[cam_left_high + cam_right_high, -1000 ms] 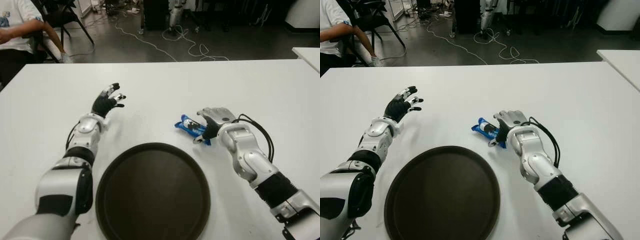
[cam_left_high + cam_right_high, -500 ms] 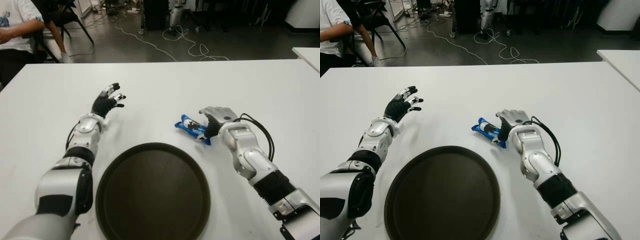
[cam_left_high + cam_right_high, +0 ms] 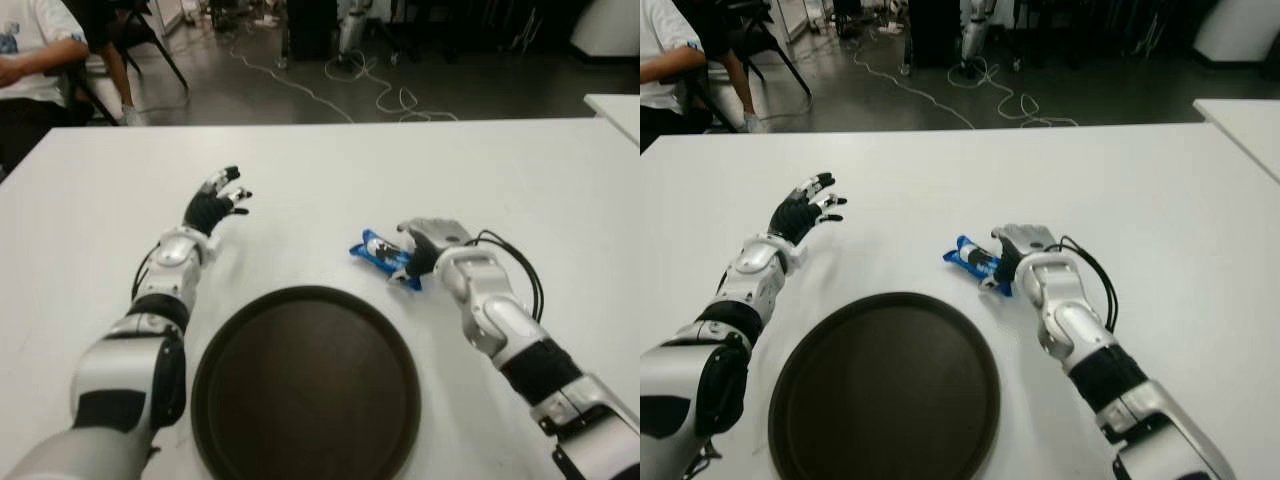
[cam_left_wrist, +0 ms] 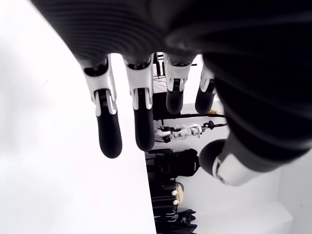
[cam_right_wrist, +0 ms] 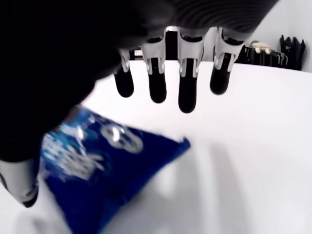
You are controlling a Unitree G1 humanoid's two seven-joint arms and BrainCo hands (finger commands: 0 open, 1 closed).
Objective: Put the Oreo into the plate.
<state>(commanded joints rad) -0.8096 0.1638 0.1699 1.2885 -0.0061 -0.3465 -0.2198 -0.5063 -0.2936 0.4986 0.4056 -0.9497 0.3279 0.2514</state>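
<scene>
Blue Oreo packet (image 3: pixel 385 255) lying flat on the white bench (image 3: pixel 520 180), just beyond the rim of the dark round plate (image 3: pixel 306 382) and outside it. The right hand (image 3: pixel 428 245) is poised over the packet's near end, fingers (image 5: pixel 187 92) extended and not yet closed; nothing is gripped. The left hand (image 3: pixel 213 205) is spread open and empty, well to the left of the packet. The packet is judged light, with a thin, glossy, crinkly wrapper likely to slip and brittle contents; a gentle pinch across its narrow width, near the middle, seems best.
</scene>
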